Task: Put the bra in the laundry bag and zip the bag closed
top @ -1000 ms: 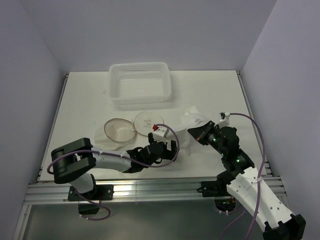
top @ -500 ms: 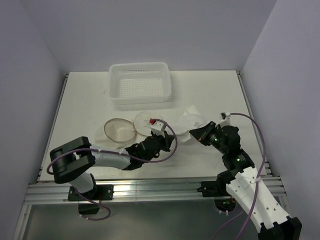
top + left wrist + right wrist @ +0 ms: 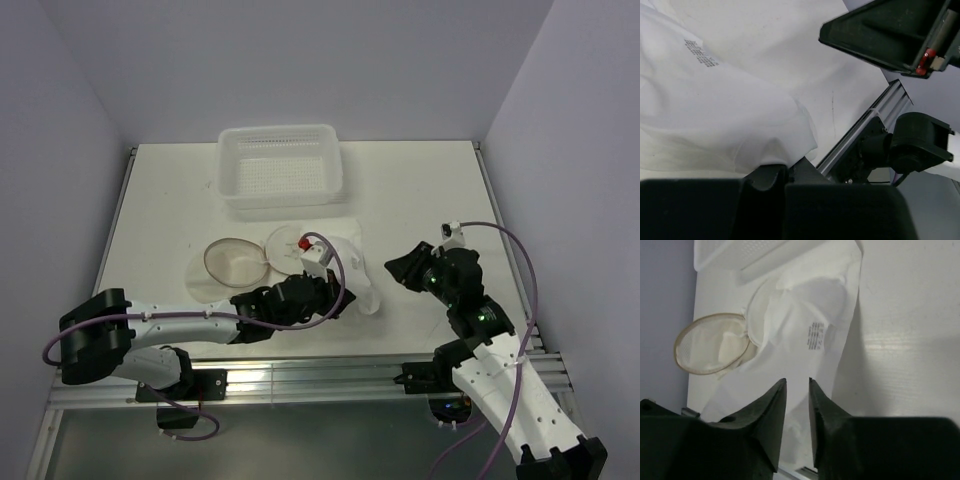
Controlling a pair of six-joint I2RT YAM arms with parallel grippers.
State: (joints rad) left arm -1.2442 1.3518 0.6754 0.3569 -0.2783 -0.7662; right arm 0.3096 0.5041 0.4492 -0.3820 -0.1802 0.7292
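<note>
The bra (image 3: 352, 262) lies spread out as white fabric at the table's middle, its left edge over one disc of the laundry bag (image 3: 236, 262). The bag's two round mesh discs lie open side by side. My left gripper (image 3: 348, 298) is shut on the bra's near edge; the left wrist view shows fabric (image 3: 715, 110) pinched at the fingertips (image 3: 789, 170). My right gripper (image 3: 393, 268) hovers just right of the bra, open with nothing between its fingers. In the right wrist view it (image 3: 797, 382) sits above the bra (image 3: 810, 330), with the bag (image 3: 710, 342) to the left.
A white perforated basket (image 3: 280, 165) stands at the back centre of the white table (image 3: 170, 200). An aluminium rail (image 3: 300, 375) runs along the near edge. Lilac walls close in the sides and back.
My left gripper shut on the bra and lifted it. My right gripper let go, opened and backed off to the right; the bunched bra now lies flatter.
</note>
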